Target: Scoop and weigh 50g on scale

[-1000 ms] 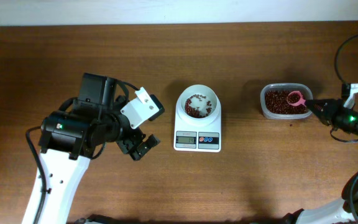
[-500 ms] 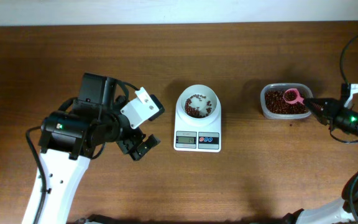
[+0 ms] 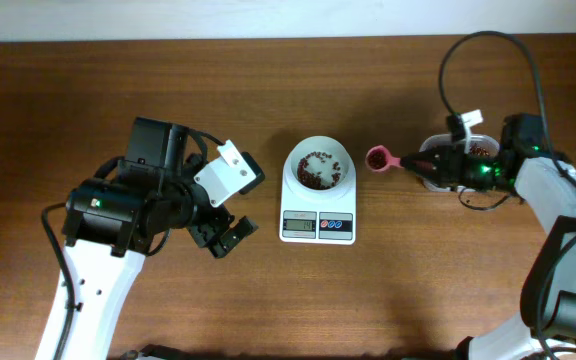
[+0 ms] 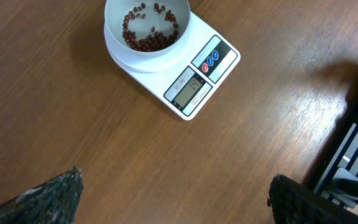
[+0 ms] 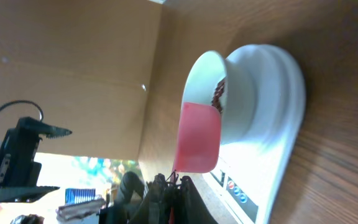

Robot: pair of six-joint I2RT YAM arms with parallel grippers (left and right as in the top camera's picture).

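Wooden table (image 3: 268, 300): we see right gripper (image 3: 426, 165) clamped on pink scoop (image 3: 378, 159), just right of the central scale (image 3: 318, 203) holding beans (image 3: 315, 176); handle runs rightward; left gripper (image 3: 223, 238) gapes idle.

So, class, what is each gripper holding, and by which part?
The right gripper holds the pink scoop by its handle end; the left gripper is open, holding nothing.
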